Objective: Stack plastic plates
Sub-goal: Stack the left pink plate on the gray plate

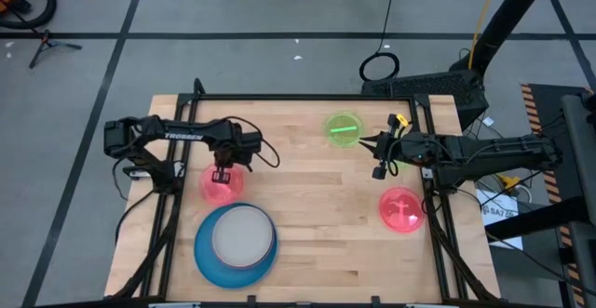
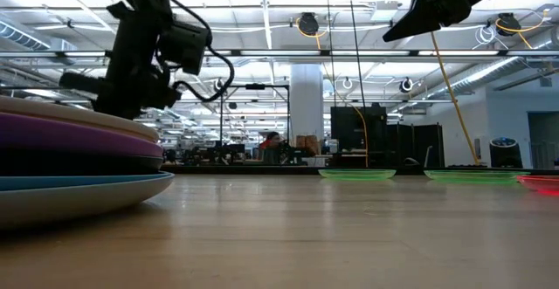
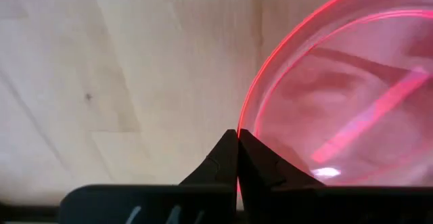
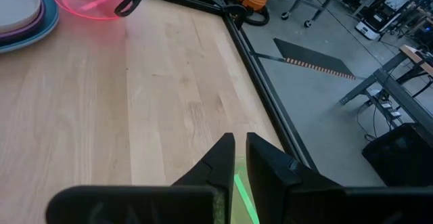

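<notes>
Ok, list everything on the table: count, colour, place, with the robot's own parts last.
Stack of plates: one stack, near-left part of the table; large blue plate at the bottom, purple and a dark one showing between in the low view, whitish on top.
Pink plate: one, translucent, left side just behind the stack, its rim pinched by the left gripper.
Second pink plate: one, translucent, right edge of the table, lying free.
Green plates: two, neon, far centre-right, one beside the right gripper, the other under the right arm.
Table: one, light wood with a black frame.
Left gripper: dark, fingers shut on the first pink plate's rim.
Right gripper: dark, at the first green plate's edge, fingers nearly together.
</notes>
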